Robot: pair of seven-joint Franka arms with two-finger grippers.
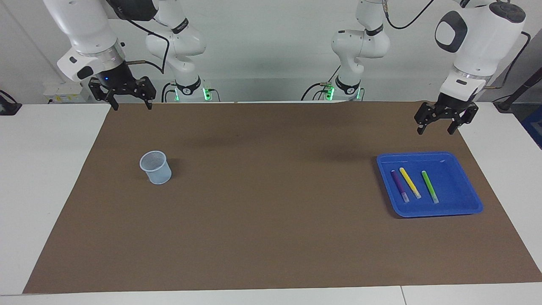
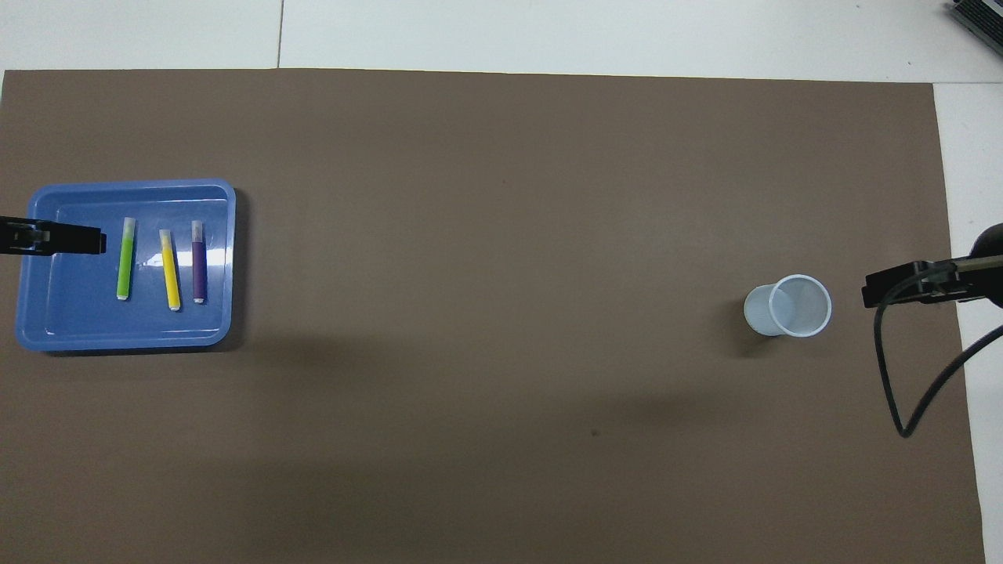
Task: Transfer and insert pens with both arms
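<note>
Brown bench mat: three slim marker pens point(image 1: 410, 183) lie in shallow blue plastic tray point(image 1: 465, 207), long axes toward the robots, under left tool point(image 1: 439, 127), wide open, empty; right tool point(image 1: 131, 104) likewise, waiting.

place: you're looking at a robotics lab | proof: two white arms point(image 1: 178, 46) bolted at a white counter point(image 1: 46, 169), brown mat point(image 1: 262, 203), bare walls

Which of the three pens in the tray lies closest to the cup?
The purple pen: it lies at the cup's side of the row in the blue tray, yellow middle, green outermost.
</note>
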